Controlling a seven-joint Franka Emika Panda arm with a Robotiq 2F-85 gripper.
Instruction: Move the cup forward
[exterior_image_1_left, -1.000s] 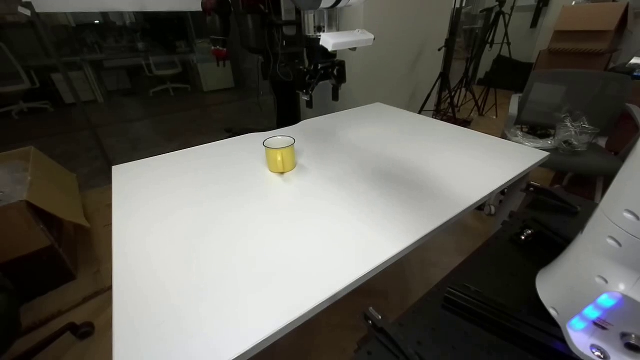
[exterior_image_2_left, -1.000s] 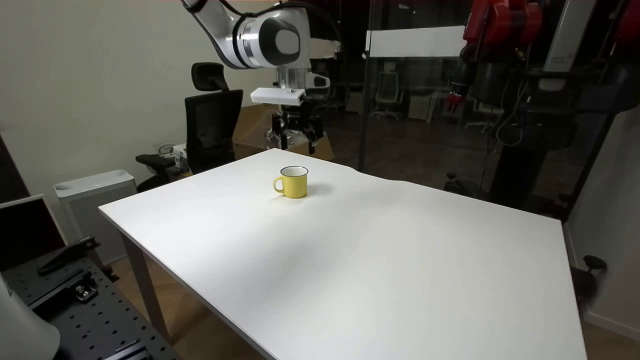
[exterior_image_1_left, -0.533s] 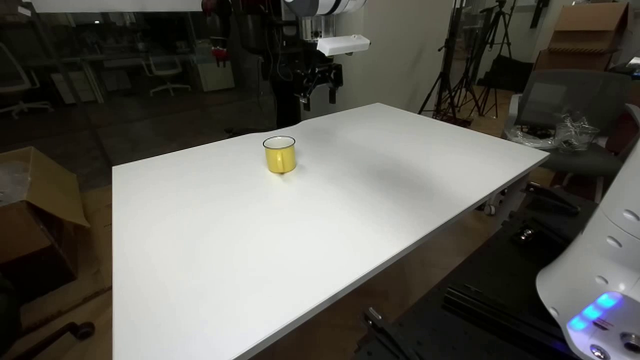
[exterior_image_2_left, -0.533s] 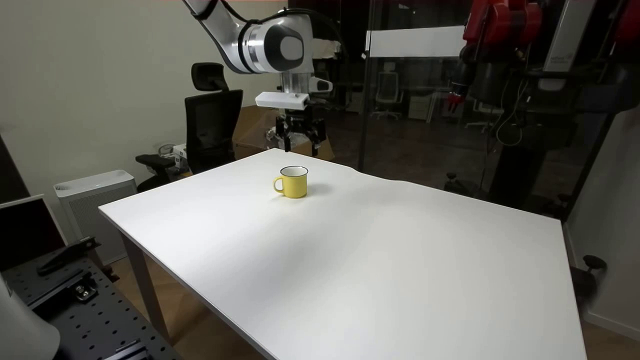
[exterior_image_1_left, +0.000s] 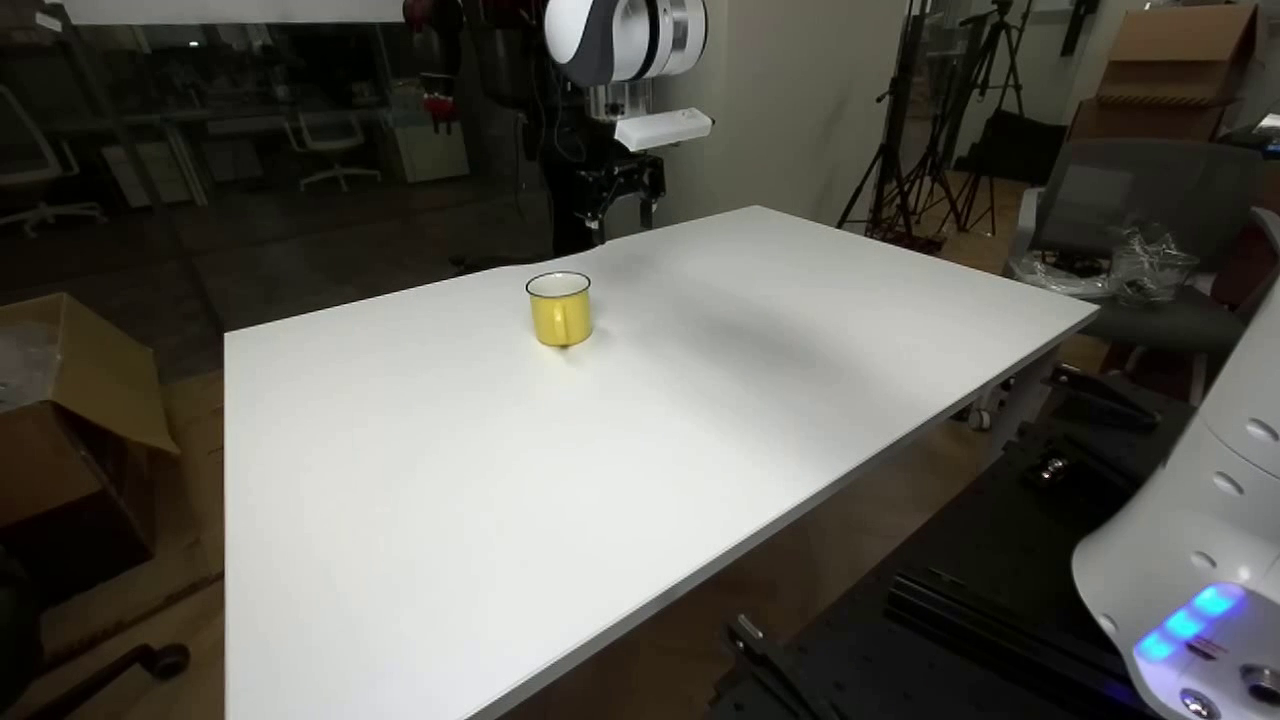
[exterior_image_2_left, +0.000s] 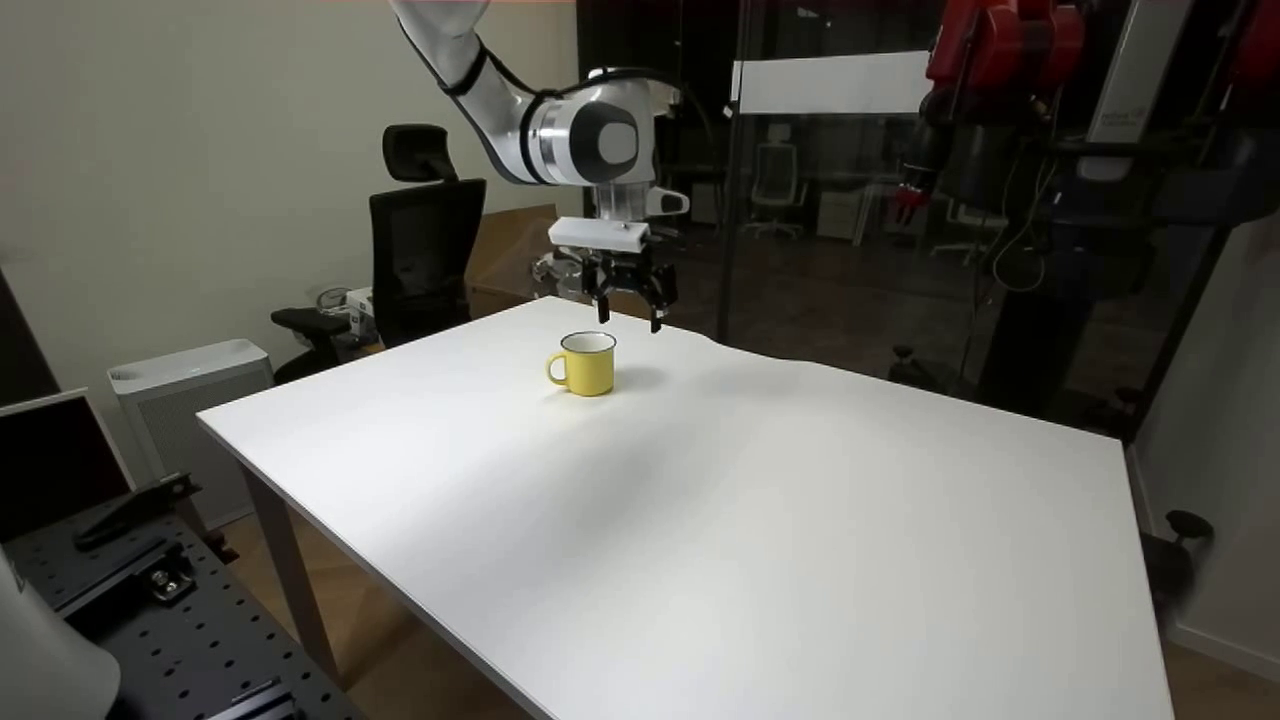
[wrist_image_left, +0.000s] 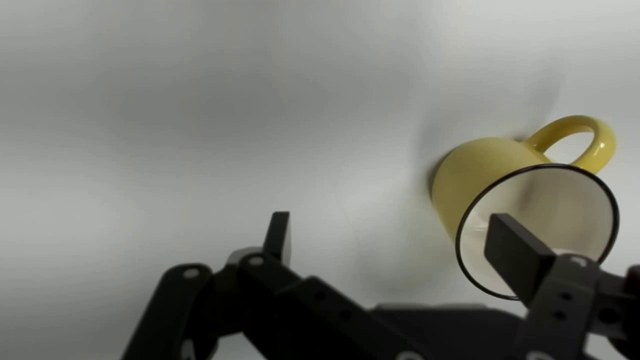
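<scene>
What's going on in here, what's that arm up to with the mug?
A robot arm is at work over a white table, meant to move the yellow cup forward. The cup stands upright on the table, and nothing is holding it. The arm's end effector hangs open in the air close by, with nothing in its grip. It will probably come down to grasp the cup next, but that's a guess.

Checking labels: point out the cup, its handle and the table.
Cup (exterior_image_2_left: 589, 371): in an exterior view, on its outer wall.
Handle (wrist_image_left: 603, 138): in the wrist view, on its outer bend.
Table (exterior_image_1_left: 620, 430): in an exterior view, on its white top.
</scene>
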